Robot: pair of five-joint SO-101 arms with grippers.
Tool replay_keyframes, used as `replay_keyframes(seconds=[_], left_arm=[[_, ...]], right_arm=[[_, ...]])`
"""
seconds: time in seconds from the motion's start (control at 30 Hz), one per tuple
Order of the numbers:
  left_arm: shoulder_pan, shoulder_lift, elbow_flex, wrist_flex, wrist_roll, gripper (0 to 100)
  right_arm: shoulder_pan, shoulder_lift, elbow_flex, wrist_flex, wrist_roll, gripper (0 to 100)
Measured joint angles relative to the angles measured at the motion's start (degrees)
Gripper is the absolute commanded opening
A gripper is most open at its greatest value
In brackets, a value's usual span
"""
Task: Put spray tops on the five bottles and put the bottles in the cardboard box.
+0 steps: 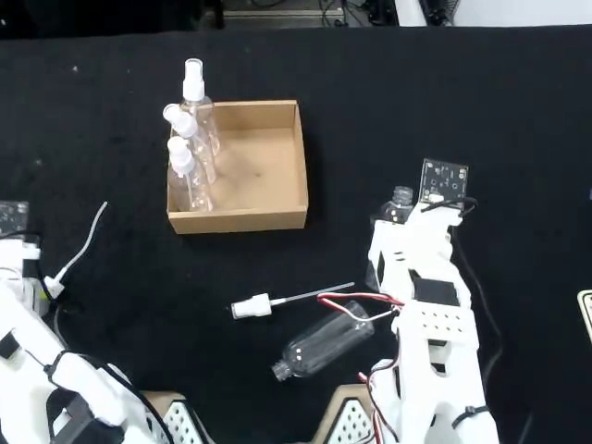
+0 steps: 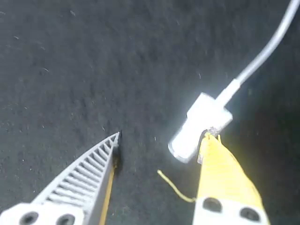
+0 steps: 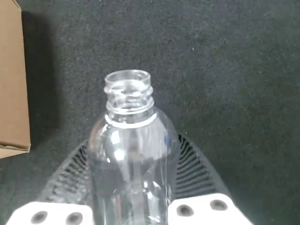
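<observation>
My right gripper [image 3: 133, 171] is shut on a clear bottle [image 3: 131, 154] with no top, held upright; in the high view this bottle [image 1: 400, 198] stands to the right of the cardboard box [image 1: 277, 219]. Three bottles with spray tops [image 1: 190, 157] stand along the box's left wall. A second uncapped bottle [image 1: 324, 344] lies on its side near the front, with a loose spray top [image 1: 252, 306] beside it. My left gripper [image 2: 161, 137] is open low over the cloth. Another spray top [image 2: 199, 126] lies at its yellow finger [image 2: 220, 173], tube pointing away.
Black cloth covers the table [image 1: 481, 102]. The box's right half [image 1: 268, 162] holds nothing. The right arm's white body [image 1: 430, 324] stands close to the lying bottle, with red and white wires over it. The left spray top [image 1: 54, 283] lies near the table's left edge.
</observation>
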Motion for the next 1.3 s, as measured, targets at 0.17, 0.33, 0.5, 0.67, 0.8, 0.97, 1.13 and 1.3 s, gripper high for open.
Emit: replay_keyframes(seconds=[0.17,0.33,0.5,0.67,0.8,0.97,1.13,1.3], left_arm=[[0.7,0.0,-0.4,-3.4,5.2,25],[0.7,0.1,-1.8,2.1,9.8,25],[1.5,0.2,-2.9,8.1,2.1,25],[1.5,2.0,-2.9,8.2,-1.1,25],[1.5,8.5,-3.0,2.9,-1.2,25],[-1.1,17.1,-6.8,0.1,-1.3,25],[-3.7,21.5,-13.4,-0.3,-1.3,25],[-3.6,25.3,-18.2,-0.7,-1.5,25]], right_arm=[[0.0,0.0,0.7,0.0,0.0,1.1],[0.0,0.0,0.7,0.0,0.0,1.1],[0.0,0.0,0.7,0.0,0.0,1.1],[0.0,0.0,0.7,0.0,0.0,1.1],[0.0,0.0,0.7,0.0,0.0,1.1],[0.0,0.0,0.7,0.0,0.0,1.1],[0.0,0.0,0.7,0.0,0.0,1.1],[0.0,0.0,0.7,0.0,0.0,1.1]])
